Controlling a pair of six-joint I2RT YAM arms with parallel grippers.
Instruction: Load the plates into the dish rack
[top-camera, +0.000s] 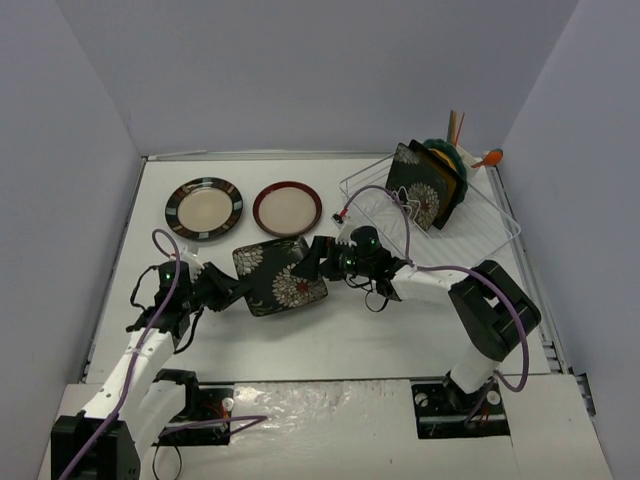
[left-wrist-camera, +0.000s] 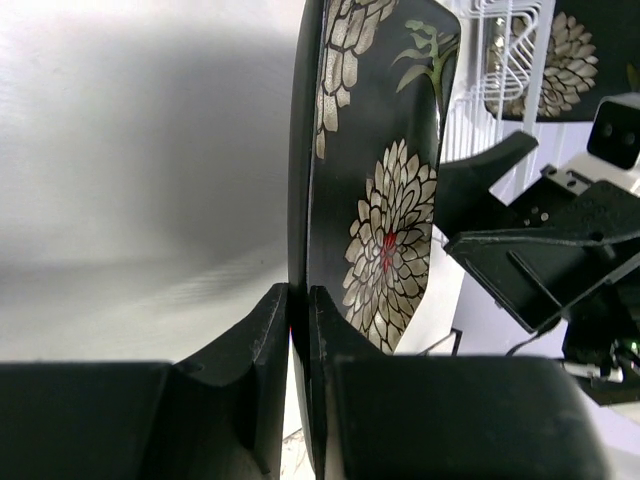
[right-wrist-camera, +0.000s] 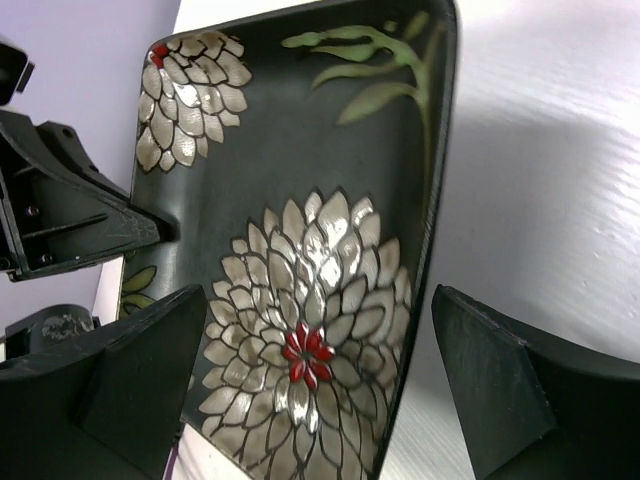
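1. My left arm (top-camera: 135, 360): white links, black joints, black base at the table's (top-camera: 330, 340) near edge.
2. A purple cable (top-camera: 172, 295) runs along it; a green light (top-camera: 166, 270) glows near its wrist.
3. My right arm (top-camera: 425, 283) matches, with a bulky black elbow housing (top-camera: 490, 310) farther up the table.
4. The left gripper (left-wrist-camera: 298, 300) and right gripper (right-wrist-camera: 320, 335) have matte black wedge fingers (right-wrist-camera: 500, 380).

Likely a robotics lab: a white table (top-camera: 360, 335) boxed in by plain grey walls (top-camera: 330, 70).

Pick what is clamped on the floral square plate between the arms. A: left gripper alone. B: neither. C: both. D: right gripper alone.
A: the left gripper pinches the floral square plate at its edge, while the right gripper stands open around the opposite edge.
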